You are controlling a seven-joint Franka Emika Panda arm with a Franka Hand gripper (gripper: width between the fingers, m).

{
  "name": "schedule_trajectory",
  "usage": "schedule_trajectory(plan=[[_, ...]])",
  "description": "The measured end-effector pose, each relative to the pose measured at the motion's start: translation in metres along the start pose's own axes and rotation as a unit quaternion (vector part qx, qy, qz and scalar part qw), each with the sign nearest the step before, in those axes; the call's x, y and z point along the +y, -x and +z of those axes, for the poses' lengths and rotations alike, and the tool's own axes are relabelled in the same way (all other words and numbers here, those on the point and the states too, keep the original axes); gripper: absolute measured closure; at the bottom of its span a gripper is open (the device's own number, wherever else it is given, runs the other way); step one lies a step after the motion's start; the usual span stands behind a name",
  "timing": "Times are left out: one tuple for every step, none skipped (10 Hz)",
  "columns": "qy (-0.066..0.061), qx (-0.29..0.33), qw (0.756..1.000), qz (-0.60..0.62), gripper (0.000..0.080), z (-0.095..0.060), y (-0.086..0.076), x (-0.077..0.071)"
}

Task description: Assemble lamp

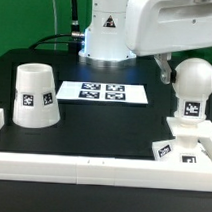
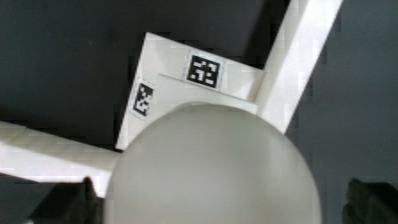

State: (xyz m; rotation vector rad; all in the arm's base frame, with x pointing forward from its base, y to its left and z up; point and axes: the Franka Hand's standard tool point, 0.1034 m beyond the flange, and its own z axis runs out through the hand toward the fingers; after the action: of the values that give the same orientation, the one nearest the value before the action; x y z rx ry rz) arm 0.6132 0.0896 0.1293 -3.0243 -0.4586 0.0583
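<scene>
My jaws sit released, straddling the bulb [image 1: 193, 80] upright on the base [image 1: 185, 132]; closing off-centre could tilt it off the base.

Exterior view low at the table [image 1: 103, 119] edge, facing across it toward the arm's pedestal [image 1: 105, 34], middle distance, wrist view pointing steeply down, very close above the bulb [image 2: 214, 165], both views sharing bulb and tagged base [image 2: 178, 80].

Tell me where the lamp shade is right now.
In the exterior view the shade stands on the black table at that view's left, beside the marker board, far from the bulb at the view's right.
</scene>
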Motion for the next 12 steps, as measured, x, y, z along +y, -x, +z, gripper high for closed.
schedule_trajectory(plan=[[0.0, -0.001, 1.0, 0.0, 0.0101, 0.0007, 0.0001, -0.0004], [0.0, 0.0, 1.0, -0.001, 0.0101, 0.0006, 0.0001, 0.0001], [0.001, 0.0, 1.0, -0.006, 0.0101, 0.0003, -0.0003, 0.001], [0.004, -0.001, 1.0, -0.013, 0.0101, 0.0004, -0.001, 0.0006], [0.008, -0.002, 1.0, -0.02, 0.0113, 0.0008, -0.0015, -0.0007], [0.008, -0.001, 1.0, -0.019, 0.0113, 0.0005, -0.0015, 0.0001], [0.008, -0.002, 1.0, -0.019, 0.0228, 0.0006, -0.0014, 0.0002], [0.008, -0.002, 1.0, -0.019, 0.0228, 0.0006, -0.0014, 0.0002], [0.008, -0.001, 1.0, -0.013, 0.0228, 0.0006, -0.0014, 0.0001], [0.008, -0.001, 1.0, -0.009, 0.0228, 0.0006, -0.0014, 0.0001], [0.007, -0.001, 1.0, -0.001, 0.0228, 0.0006, -0.0015, -0.0003], [0.006, 0.001, 0.998, 0.059, 0.0228, 0.0009, -0.0023, -0.0027]])
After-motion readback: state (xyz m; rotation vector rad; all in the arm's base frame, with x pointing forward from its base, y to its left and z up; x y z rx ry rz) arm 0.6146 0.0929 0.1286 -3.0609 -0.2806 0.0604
